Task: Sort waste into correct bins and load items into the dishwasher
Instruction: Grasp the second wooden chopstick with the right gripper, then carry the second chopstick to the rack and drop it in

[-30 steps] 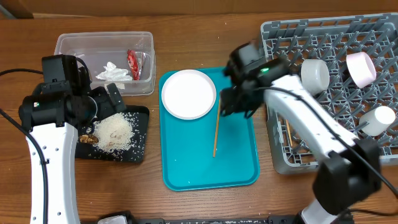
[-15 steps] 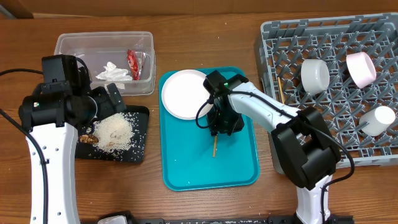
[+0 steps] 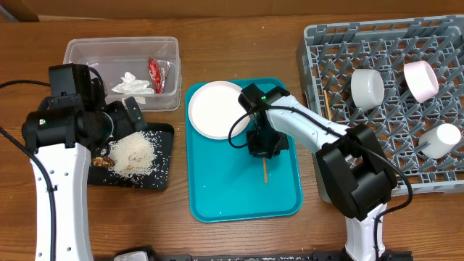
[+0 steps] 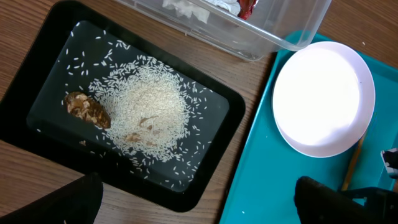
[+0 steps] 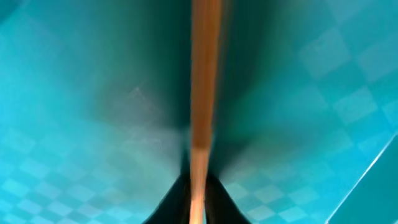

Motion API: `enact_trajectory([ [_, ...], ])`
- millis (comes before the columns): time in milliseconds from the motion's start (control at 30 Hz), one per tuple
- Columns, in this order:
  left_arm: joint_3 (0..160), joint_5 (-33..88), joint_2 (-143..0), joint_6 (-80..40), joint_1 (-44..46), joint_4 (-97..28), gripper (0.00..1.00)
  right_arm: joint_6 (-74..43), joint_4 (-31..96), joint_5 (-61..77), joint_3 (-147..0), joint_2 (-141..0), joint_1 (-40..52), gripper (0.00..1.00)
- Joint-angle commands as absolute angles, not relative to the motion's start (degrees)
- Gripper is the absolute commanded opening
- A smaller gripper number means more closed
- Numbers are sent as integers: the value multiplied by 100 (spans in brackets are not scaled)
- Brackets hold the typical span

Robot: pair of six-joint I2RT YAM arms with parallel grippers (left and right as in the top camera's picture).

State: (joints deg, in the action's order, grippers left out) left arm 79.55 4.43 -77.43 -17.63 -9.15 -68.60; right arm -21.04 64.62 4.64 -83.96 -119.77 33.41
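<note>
My right gripper [image 3: 262, 145] is low over the teal tray [image 3: 217, 196] and shut on a wooden chopstick [image 3: 265, 171], whose free end points toward the front. In the right wrist view the chopstick [image 5: 204, 81] runs straight out from between the closed fingers [image 5: 199, 190]. A white plate [image 3: 219, 109] lies on the tray's far left. My left gripper [image 4: 199, 202] is open and empty above the black tray [image 3: 165, 156], which holds rice [image 3: 134, 151] and a brown scrap [image 3: 101, 161]. The clear tub [image 3: 122, 47] holds a tissue [image 3: 133, 84] and a red wrapper [image 3: 156, 75].
The grey dish rack [image 3: 384, 43] at the right holds two bowls [image 3: 367, 87] [image 3: 420, 78], a white cup [image 3: 441, 138] and a second chopstick [image 3: 328, 105]. The plate [image 4: 324, 98] and the black tray [image 4: 37, 93] also show in the left wrist view.
My right arm came down onto the teal tray and closed on the chopstick. The chopstick has shifted right and now points straight forward. The left arm has not moved.
</note>
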Motion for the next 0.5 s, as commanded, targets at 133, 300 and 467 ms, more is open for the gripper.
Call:
enact_trajectory([
  [133,8036,427,-7747,-1782,-939,-6855,100,-2141,6482,388,-8366,-12154,3347,4],
  [300,8036,427,-7747,-1782,-939,-6855,100,-2121,6823,231,-8617,-11985,3262,4],
  [467,8036,429,-7747,-1782,-939,-6855,100,-1848,7196,-346,-9153,-11277,3022,4],
])
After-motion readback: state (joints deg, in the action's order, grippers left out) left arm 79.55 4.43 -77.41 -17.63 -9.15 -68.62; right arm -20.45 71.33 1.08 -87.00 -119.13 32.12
